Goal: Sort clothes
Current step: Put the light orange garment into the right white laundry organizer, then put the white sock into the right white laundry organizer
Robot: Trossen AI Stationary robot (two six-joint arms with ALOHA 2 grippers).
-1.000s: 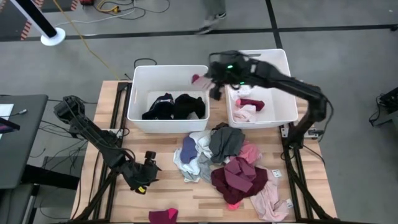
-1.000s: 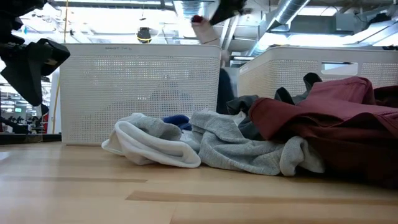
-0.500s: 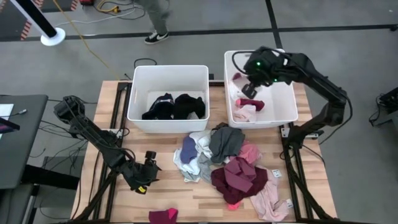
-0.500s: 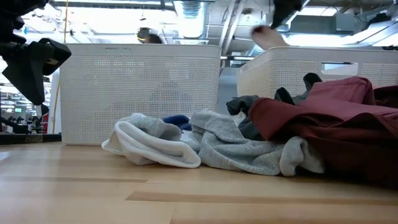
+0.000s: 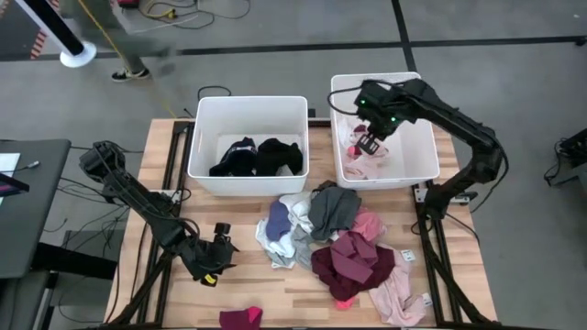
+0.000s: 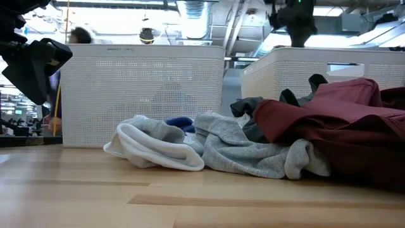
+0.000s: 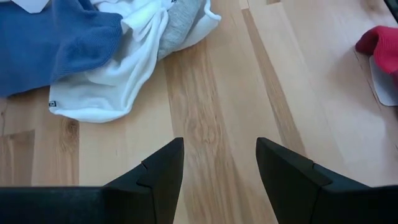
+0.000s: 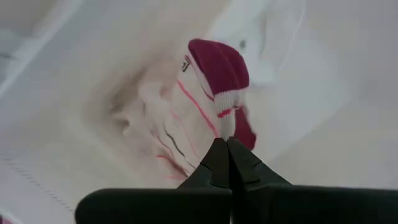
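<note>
striped pink sock [image 8: 205,106], clear only from the wrist, pinched by right hand [image 8: 227,163] over right bin [image 5: 417,87]

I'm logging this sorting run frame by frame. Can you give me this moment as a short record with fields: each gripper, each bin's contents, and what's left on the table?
right gripper: over the right bin, fingers shut on a white sock with a maroon toe
left gripper: open, low over bare table, holding nothing
left bin: black garments
right bin: pink and white pieces
unsorted pile: on the table in front of the bins
stray maroon piece: near table's front edge
</note>
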